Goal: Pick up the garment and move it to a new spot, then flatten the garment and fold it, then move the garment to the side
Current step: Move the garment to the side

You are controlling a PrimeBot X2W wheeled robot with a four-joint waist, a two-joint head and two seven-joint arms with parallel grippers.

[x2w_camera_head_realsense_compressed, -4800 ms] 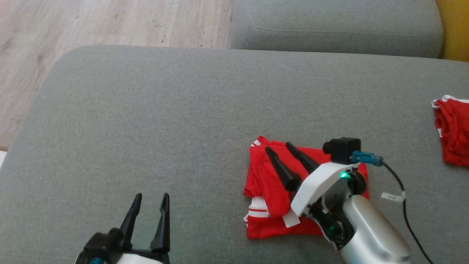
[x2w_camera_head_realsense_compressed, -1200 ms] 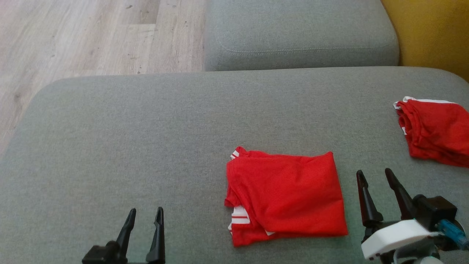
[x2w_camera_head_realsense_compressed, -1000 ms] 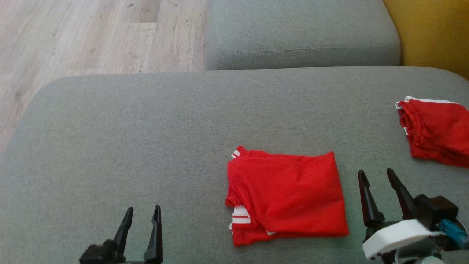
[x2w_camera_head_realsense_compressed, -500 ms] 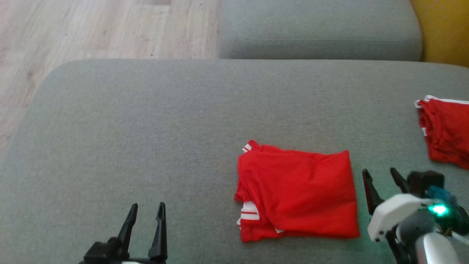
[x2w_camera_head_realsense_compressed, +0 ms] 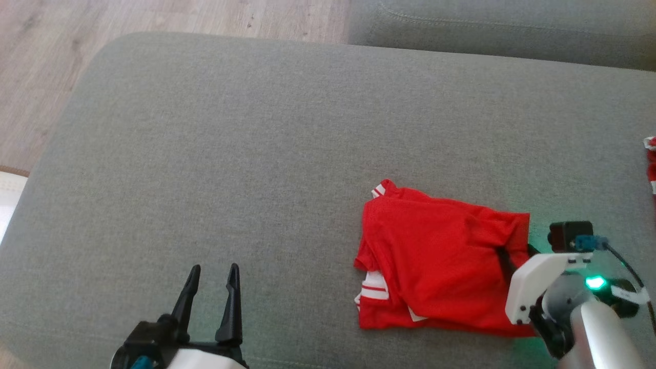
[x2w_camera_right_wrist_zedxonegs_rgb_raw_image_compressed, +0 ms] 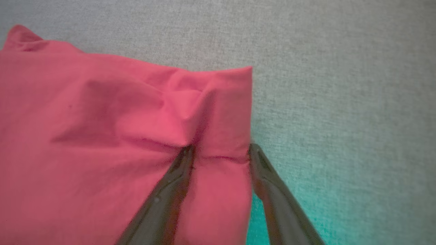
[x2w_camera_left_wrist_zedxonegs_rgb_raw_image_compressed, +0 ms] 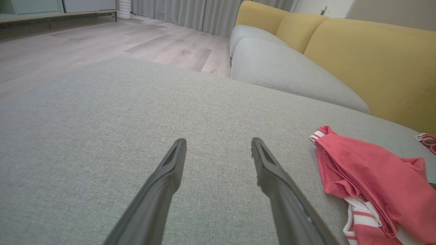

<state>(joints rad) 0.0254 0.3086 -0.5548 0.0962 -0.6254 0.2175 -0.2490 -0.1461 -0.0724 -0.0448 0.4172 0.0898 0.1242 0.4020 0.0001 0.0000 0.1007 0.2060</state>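
Your right gripper (x2w_camera_right_wrist_zedxonegs_rgb_raw_image_compressed: 221, 148) sits astride the right-hand edge of the folded red garment (x2w_camera_head_realsense_compressed: 435, 277). In the right wrist view, one finger (x2w_camera_right_wrist_zedxonegs_rgb_raw_image_compressed: 177, 177) presses down on the cloth and puckers it into a small ridge ahead of the tip, while the other rests on the bare cushion right at the hem. The jaws stand apart with a strip of fabric between them, so you have nothing clamped yet. The garment lies roughly flat on the grey sofa cushion (x2w_camera_head_realsense_compressed: 256, 154), right of centre and toward the near side in the head view, with white-striped trim (x2w_camera_head_realsense_compressed: 373, 293) showing at its lower left corner. Your left gripper (x2w_camera_head_realsense_compressed: 214, 269) hangs over bare cushion at the lower left, well apart from the garment, its fingers spread and empty. Another bit of red cloth (x2w_camera_head_realsense_compressed: 651, 164) shows at the far right edge of the cushion, and wooden floor (x2w_camera_head_realsense_compressed: 51, 77) lies beyond the cushion's left corner
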